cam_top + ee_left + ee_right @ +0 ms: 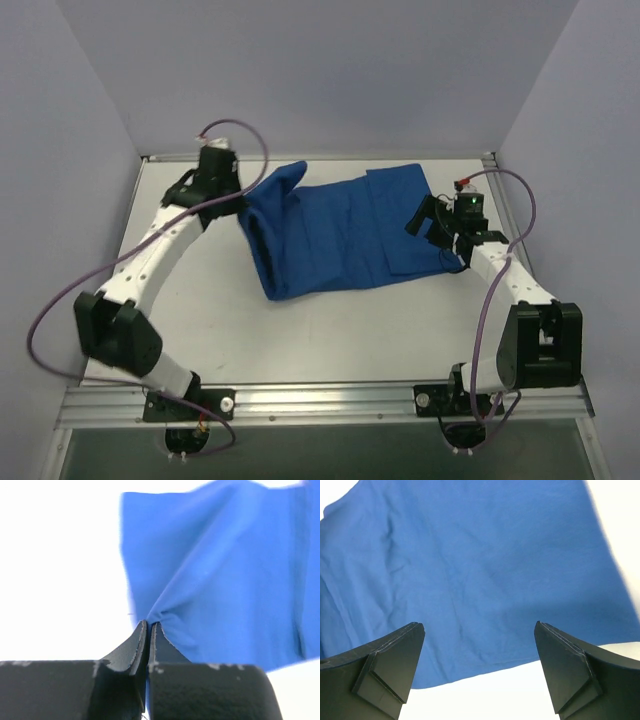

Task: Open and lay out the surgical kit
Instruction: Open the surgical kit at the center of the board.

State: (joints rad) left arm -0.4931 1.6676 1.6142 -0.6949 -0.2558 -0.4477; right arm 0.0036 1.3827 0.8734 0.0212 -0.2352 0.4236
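A: Right, left tool (148, 625), status?
B: Closed tight on a pinch of the blue drape (225, 580). The wrist view shows the cloth gathering into creases at my fingertips, jaws pressed together with fabric between them.
A: Where on the drape?
B: Its left edge, over the far-left part of the worktop (330, 335). From above, that edge stands up off the surface in a dark fold beside my left wrist. The remainder lies flat.
A: Right tool (479, 626)?
B: Wide open, nothing between the fingers. It hangs over the drape's right end, near the lower right corner. In the wrist view blue cloth fills the gap, with white worktop showing along the near edge.
A: Drape position overall?
B: Spread across the middle of the worktop toward the far side, between my two arms. It is wrinkled, with a fold line running across its right half. Contents under it: cannot tell.
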